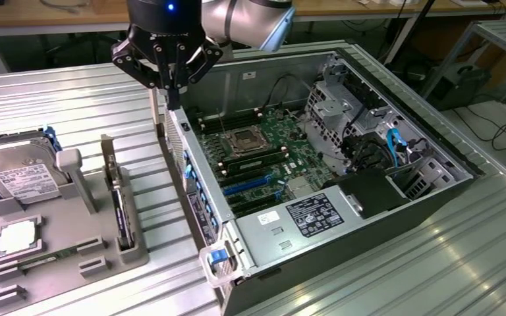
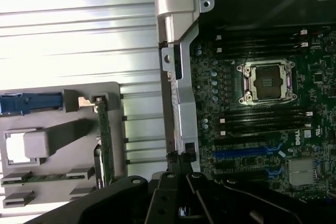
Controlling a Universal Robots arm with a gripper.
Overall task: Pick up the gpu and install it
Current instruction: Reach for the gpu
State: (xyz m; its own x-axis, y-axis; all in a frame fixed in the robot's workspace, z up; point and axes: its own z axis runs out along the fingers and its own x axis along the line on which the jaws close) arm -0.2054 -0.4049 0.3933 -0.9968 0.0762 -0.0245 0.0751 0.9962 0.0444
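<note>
Exterior view: ribbed metal table (image 1: 77,105), floor cables (image 1: 505,131).

Cameras looking down
One is standing back, the wrist one hovering closer, both catching the computer case (image 1: 253,85) (image 2: 178,77).

Strong light glares white off the ribbed metal table (image 2: 73,24) beside the gripper (image 1: 174,105), washing out its ridges. Under the gripper, the open computer case (image 1: 253,82) is dimmer, its inner corners shadowed.
</note>
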